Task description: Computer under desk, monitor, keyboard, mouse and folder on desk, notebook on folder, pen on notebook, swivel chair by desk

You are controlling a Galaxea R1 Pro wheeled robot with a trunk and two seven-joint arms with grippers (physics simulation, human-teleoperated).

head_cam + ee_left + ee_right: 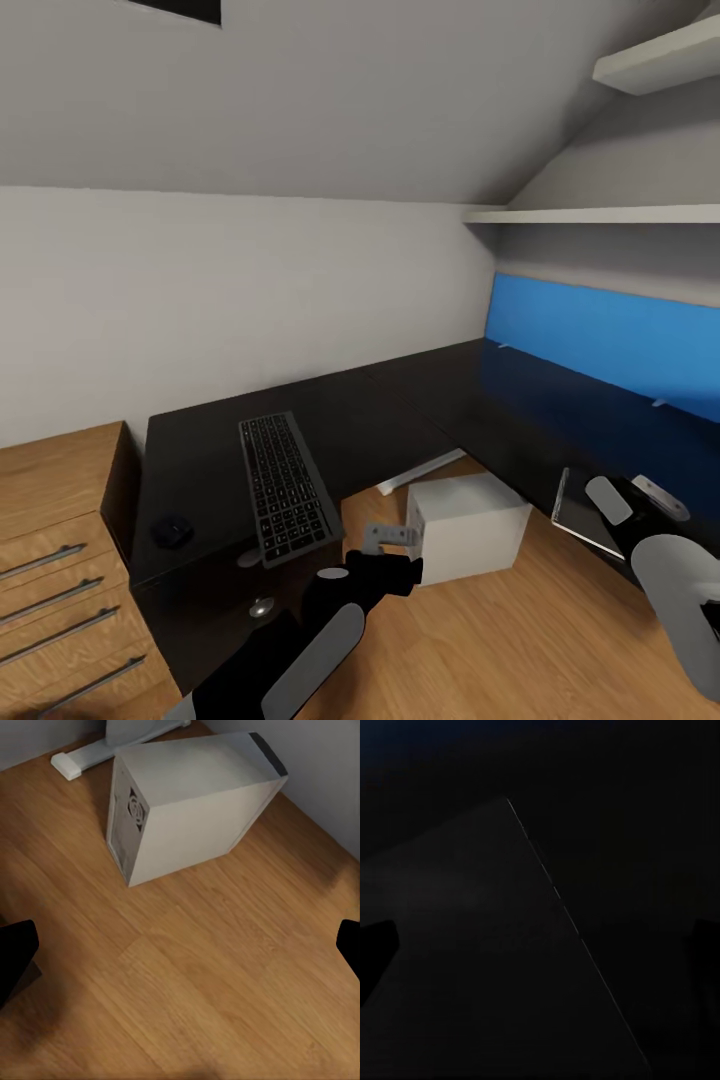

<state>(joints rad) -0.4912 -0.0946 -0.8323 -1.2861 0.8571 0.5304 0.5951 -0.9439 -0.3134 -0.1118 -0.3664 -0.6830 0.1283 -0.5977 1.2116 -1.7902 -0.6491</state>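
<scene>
The black L-shaped desk (350, 425) runs along the wall and turns toward the right. The keyboard (288, 487) lies on its near left part, overhanging the front edge, with the mouse (172, 530) to its left. The light grey computer (465, 525) (187, 802) stands on the wood floor in the desk's inner corner. My left gripper (392, 537) (180, 952) hangs open over the floor just in front of it, holding nothing. My right gripper (635, 498) is open above the desk's right wing, beside a thin dark flat rectangle that looks like the notebook (585, 512).
A light wood drawer cabinet (60, 580) with long metal handles adjoins the desk's left end. A white desk leg (420, 470) (82, 757) stands behind the computer. The blue back panel (600, 335) and white shelves (600, 213) are at the right. Open floor lies near me.
</scene>
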